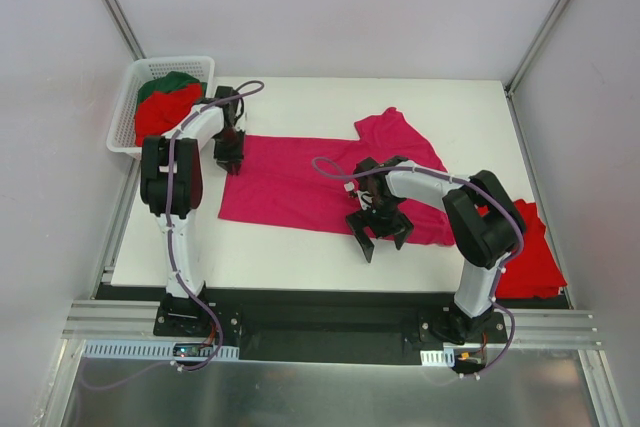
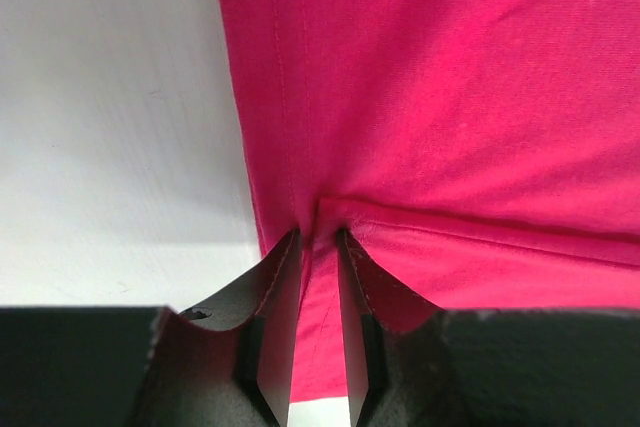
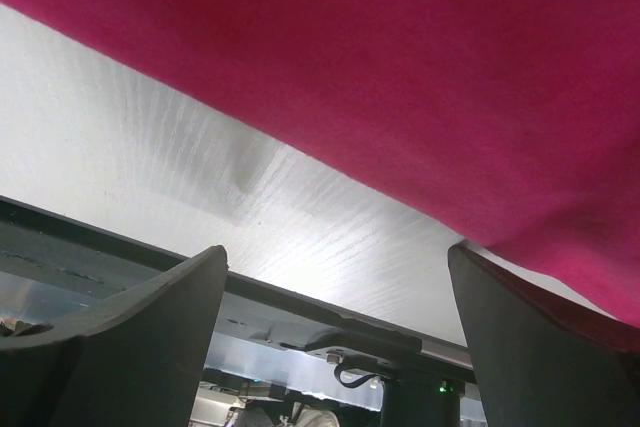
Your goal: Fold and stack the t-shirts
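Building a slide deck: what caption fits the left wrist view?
Left gripper about to pinch the edge of the magenta t-shirt lying on the white table.

Left gripper was slightly open, with the magenta t-shirt hem between its fingertips. Right gripper had jaws spread wide.

Four t-shirts: one magenta-pink t-shirt mid-worktop, one red t-shirt at the near right corner, a second red t-shirt and one dark green t-shirt in the one white basket. Two hands: left hand, right hand.
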Motion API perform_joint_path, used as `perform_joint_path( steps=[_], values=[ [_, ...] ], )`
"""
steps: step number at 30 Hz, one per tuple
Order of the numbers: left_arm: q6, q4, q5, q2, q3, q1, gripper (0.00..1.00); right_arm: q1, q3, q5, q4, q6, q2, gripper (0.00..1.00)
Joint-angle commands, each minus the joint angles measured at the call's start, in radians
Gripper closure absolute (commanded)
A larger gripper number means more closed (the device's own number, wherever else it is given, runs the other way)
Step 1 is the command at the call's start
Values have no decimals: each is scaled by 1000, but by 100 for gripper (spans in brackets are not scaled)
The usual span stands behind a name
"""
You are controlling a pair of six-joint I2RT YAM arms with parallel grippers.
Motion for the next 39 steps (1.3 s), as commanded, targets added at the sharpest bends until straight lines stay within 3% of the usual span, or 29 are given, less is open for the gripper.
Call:
perform_joint_path(
  steps=[1, 14, 17, 22, 39],
  values=[
    [-5, -26, 8, -13, 16, -11, 80, 6, -9, -29, -8, -16, 33, 4],
    [-2, -26, -3, -36, 15, -11, 83, 3, -11, -31, -4, -16, 38, 4],
    [-2, -28, -3, -38, 13, -11, 93, 4, -14, -32, -4, -16, 35, 4],
    [-2, -25, -3, -46, 7, -11, 100, 4, -14, -32, -4, -16, 34, 4],
    [2, -29, -18, -101, 10, -19, 100, 4, -11, -37, -1, -16, 39, 4]
  ],
)
